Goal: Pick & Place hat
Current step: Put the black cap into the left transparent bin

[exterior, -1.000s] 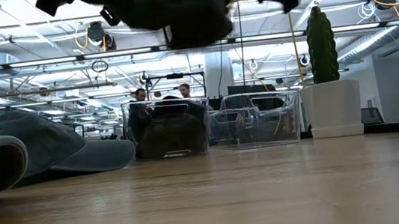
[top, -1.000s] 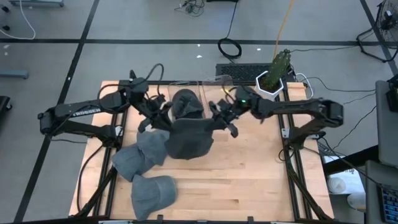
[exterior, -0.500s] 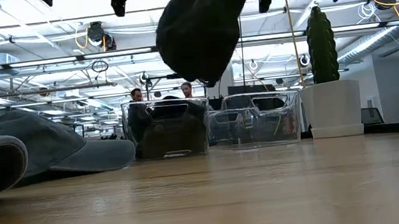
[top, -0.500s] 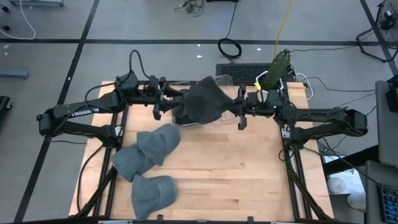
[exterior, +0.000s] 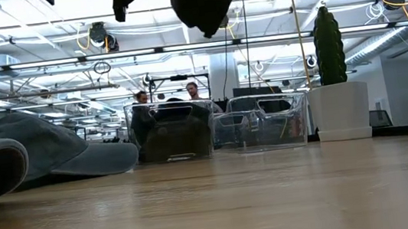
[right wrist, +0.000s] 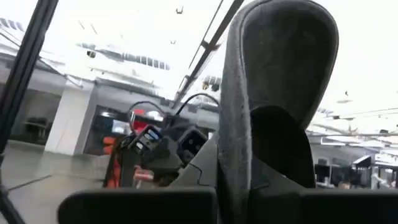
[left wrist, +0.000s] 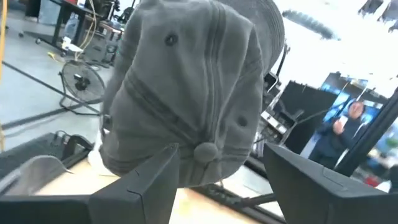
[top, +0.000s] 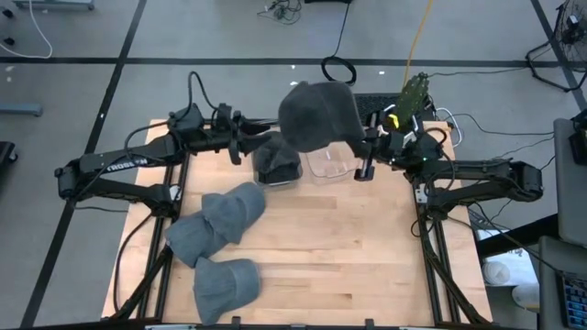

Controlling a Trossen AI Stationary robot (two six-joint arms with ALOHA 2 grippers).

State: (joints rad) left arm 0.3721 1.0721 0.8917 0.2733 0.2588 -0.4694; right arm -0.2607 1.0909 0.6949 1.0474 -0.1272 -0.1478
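Hat is hanging in the air above the far edge of the table, over the clear bins; I am seeing this best in the high view. Right tool is pinching the hat's edge, fingers closed on the fabric; the right wrist view is showing the brim running up edge-on from between them. Left tool is sitting just beside the hat, fingers spread apart and not touching it; the left wrist view is showing the crown and top button between the two open fingers.

Low view is giving me only the hat's underside at the top of the frame. It is also showing two clear bins, one with a dark hat inside, a cactus pot and people in the room behind. Three more grey hats are lying on the table's left near side.
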